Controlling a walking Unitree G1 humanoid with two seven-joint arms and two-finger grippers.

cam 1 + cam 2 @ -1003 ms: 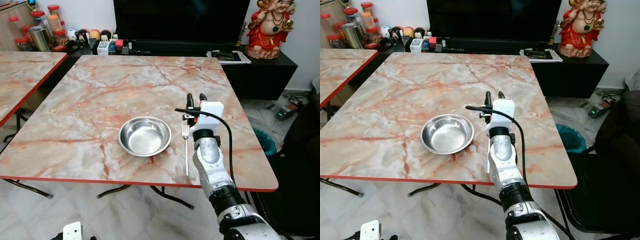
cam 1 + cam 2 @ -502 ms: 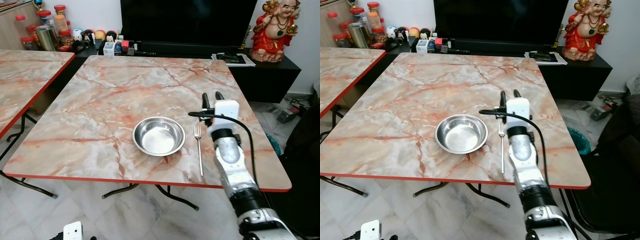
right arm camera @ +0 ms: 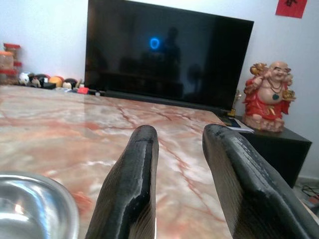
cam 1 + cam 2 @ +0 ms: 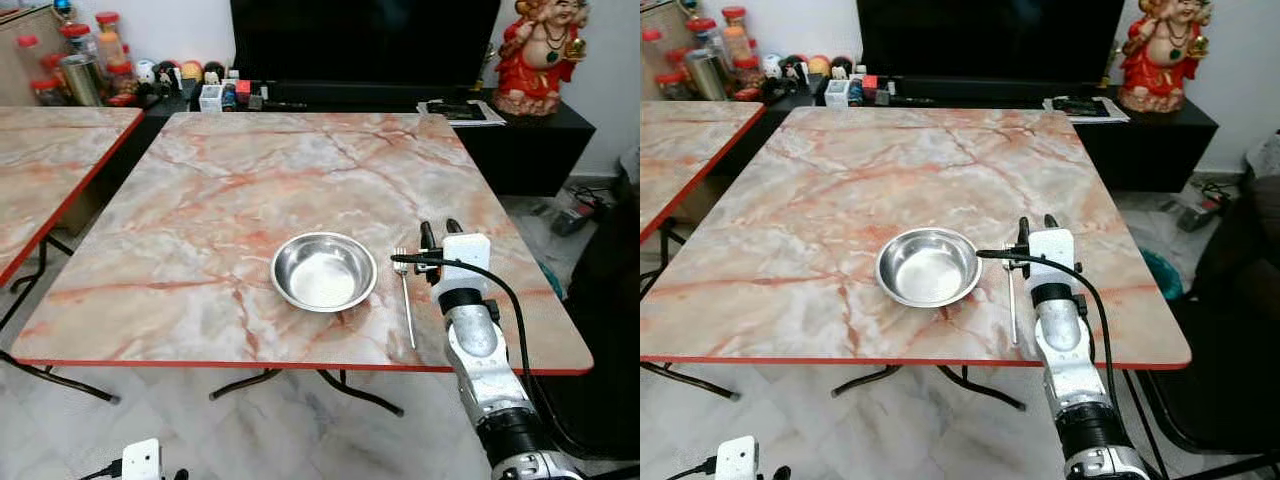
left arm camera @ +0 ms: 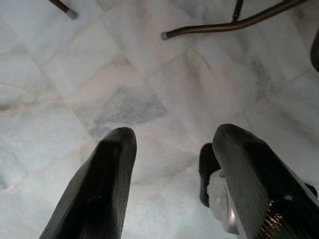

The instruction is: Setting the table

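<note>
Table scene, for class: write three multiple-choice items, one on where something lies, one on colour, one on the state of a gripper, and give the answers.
1. Where is the fork?
A. Inside the bowl
B. To the right of the bowl
C. On the floor

2. What colour is the table edge?
A. Red
B. Blue
C. Black

3. How is the right gripper?
A. Shut on the fork
B. Shut on the bowl
C. Open, holding nothing

Answers: B, the fork lies on the marble beside the bowl; A, a red band rims the tabletop; C, the right wrist view shows its fingers apart with nothing between.

Home living room: big TV (image 4: 365, 40) on low black cabinet (image 4: 520, 140), marble table (image 4: 250, 190), red statue (image 4: 535, 55), jars (image 4: 80, 55).
</note>
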